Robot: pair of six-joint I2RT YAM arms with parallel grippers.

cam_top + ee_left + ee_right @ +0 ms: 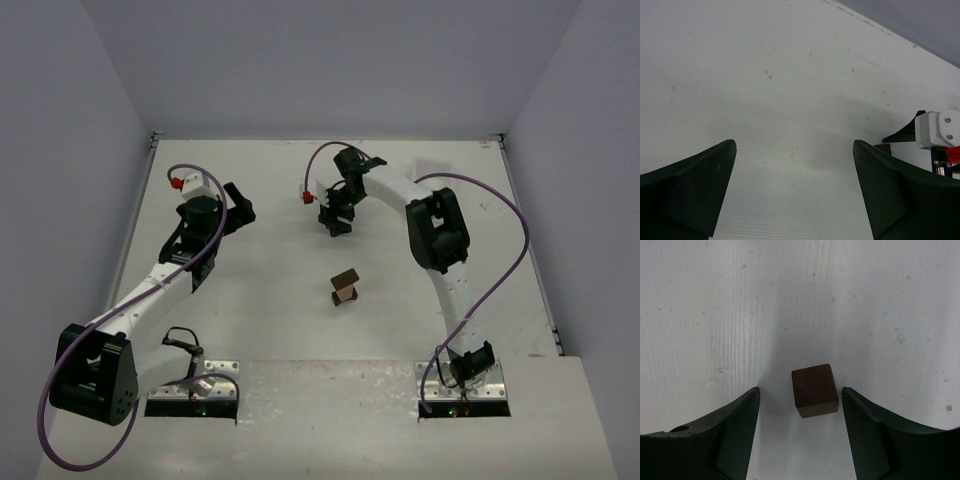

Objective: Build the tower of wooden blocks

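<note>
Wood block tower (346, 288): small stack near the centre of the table (270, 290), with a dark brown piece on top and lighter tan wood below. Dark brown cube (813, 390): loose, flat on the table, between the spread fingers of the right end effector (800, 389), at 12 o'clock from the tower. Left end effector (794, 143): spread wide over bare table, at 10 o'clock.

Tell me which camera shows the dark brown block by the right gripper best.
The right wrist view: the dark brown block sits near the centre, sharp and unobstructed. The top external view hides it under the right gripper; the left wrist view shows at most a brown sliver.
</note>
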